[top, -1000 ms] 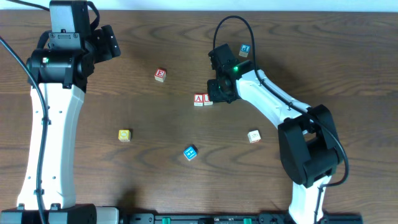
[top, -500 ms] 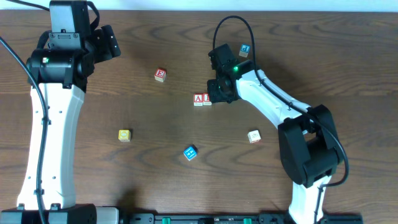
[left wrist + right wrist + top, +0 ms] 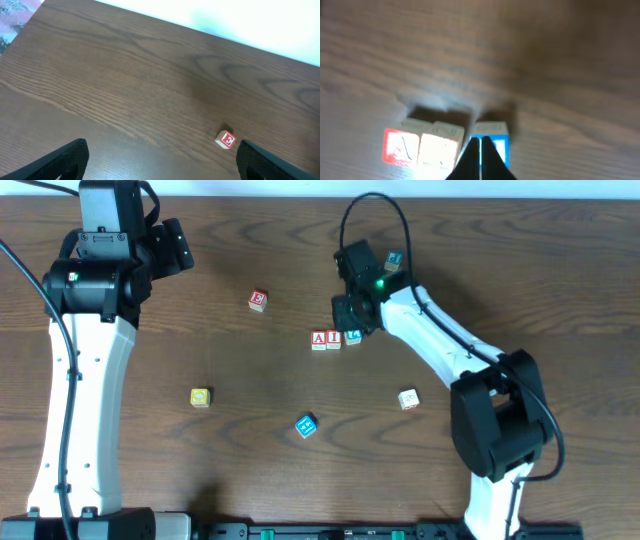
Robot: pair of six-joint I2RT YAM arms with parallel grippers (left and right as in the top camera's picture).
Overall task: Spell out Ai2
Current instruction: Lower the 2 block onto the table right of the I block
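A red A block (image 3: 319,339), a red I block (image 3: 334,338) and a blue block (image 3: 353,336) stand side by side in a row at the table's middle. My right gripper (image 3: 344,314) hovers just behind the row, fingers shut and empty. In the right wrist view the shut fingertips (image 3: 480,141) overlap the blue block (image 3: 501,144), next to the I block (image 3: 440,148) and the A block (image 3: 399,146). The blue block's marking is too blurred to read. My left gripper (image 3: 178,248) is open and empty at the far left, its fingers (image 3: 161,154) wide apart.
Loose blocks lie around: a red E block (image 3: 258,301), also in the left wrist view (image 3: 226,139), a yellow block (image 3: 200,397), a blue block (image 3: 306,425), a cream block (image 3: 408,399) and a blue block (image 3: 394,259) near the far edge.
My right gripper has pulled back from the row toward the far edge, uncovering the blue block beside the I block. The left arm has not moved.
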